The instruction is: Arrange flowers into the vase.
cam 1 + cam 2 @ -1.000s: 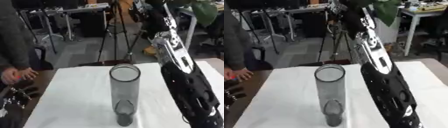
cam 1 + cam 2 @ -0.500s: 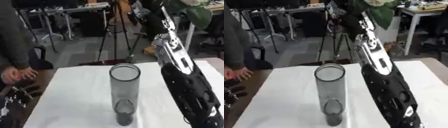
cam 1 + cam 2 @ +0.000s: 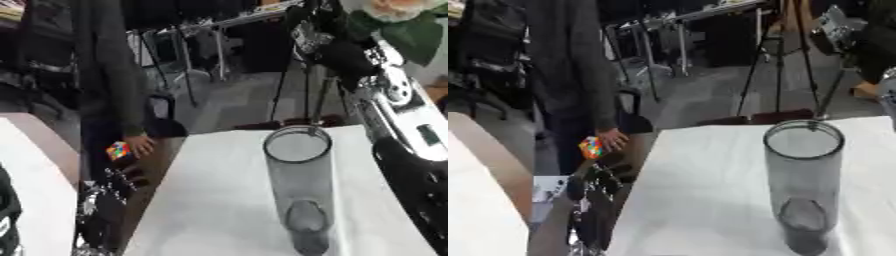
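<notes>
Smoky glass vase [image 3: 298, 192] upright and empty on white worktop [image 3: 219, 200]; flower [image 3: 395, 10] now lifted high, top right, above right arm [image 3: 398, 107]. Fingers hidden, grip impossible to tell. Lowering into vase still ahead.

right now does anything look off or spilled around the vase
Nothing stands out. The vase stands upright and empty on the white table, nothing spilled. The flower is up at the top right, not yet in it.

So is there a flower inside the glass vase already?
No, the vase stands empty on the white table, while the pale flower with green leaves is still up high by the robot's right arm.
</notes>
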Action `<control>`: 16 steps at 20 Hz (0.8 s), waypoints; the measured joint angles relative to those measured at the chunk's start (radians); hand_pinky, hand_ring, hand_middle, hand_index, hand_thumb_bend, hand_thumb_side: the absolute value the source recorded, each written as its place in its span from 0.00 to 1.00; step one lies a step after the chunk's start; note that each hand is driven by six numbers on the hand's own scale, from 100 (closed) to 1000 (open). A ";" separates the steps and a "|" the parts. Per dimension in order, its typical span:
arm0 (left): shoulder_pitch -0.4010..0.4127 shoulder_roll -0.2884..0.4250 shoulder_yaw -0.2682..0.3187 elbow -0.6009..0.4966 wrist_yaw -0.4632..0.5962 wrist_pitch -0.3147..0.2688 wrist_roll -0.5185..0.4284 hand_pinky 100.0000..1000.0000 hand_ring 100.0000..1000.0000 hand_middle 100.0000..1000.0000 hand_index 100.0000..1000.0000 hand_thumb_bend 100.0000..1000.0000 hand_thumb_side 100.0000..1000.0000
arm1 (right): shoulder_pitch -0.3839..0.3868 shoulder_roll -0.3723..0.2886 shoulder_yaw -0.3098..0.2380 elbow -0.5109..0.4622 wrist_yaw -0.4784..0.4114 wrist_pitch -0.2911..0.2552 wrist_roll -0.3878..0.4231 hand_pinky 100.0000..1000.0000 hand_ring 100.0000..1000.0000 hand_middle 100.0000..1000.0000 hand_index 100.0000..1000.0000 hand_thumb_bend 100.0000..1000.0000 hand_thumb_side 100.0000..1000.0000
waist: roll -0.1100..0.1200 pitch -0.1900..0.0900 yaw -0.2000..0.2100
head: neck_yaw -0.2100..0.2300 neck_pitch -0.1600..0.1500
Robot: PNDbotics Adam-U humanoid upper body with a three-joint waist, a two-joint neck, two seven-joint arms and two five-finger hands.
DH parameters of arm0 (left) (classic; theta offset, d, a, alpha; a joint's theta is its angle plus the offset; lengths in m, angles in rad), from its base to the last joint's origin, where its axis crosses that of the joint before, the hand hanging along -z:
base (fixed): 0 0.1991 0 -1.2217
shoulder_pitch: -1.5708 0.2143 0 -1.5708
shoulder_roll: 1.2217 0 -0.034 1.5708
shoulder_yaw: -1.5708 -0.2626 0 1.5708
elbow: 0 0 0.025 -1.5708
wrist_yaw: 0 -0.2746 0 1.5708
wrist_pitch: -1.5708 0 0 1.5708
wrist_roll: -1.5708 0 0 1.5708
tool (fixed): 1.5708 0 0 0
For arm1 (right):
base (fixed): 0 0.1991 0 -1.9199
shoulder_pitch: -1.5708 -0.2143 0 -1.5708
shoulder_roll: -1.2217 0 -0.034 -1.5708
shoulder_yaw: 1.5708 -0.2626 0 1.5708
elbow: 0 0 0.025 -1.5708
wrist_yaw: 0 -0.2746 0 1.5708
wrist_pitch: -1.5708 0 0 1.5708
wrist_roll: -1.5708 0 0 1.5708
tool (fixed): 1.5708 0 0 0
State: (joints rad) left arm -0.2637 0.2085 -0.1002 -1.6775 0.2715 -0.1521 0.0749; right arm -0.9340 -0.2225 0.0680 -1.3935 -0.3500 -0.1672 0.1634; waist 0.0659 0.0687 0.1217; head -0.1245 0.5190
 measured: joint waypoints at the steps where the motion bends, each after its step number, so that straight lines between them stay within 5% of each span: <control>1: 0.000 0.000 0.000 0.000 0.000 0.000 0.000 0.65 0.68 0.69 0.76 1.00 0.85 | 0.003 0.001 0.000 0.003 0.001 0.000 0.003 0.00 0.00 0.00 0.02 0.14 0.07 | 0.000 0.000 0.000 | 0.000 0.000; 16: 0.000 -0.003 0.000 0.000 0.000 -0.001 0.001 0.65 0.68 0.69 0.76 1.00 0.85 | 0.007 0.008 -0.006 0.014 0.005 0.002 0.015 0.00 0.00 0.00 0.02 0.14 0.07 | 0.000 0.001 -0.002 | 0.000 0.000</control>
State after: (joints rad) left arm -0.2636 0.2057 -0.0999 -1.6775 0.2715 -0.1534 0.0763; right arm -0.9265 -0.2146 0.0622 -1.3793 -0.3446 -0.1649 0.1784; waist 0.0659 0.0699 0.1194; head -0.1244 0.5191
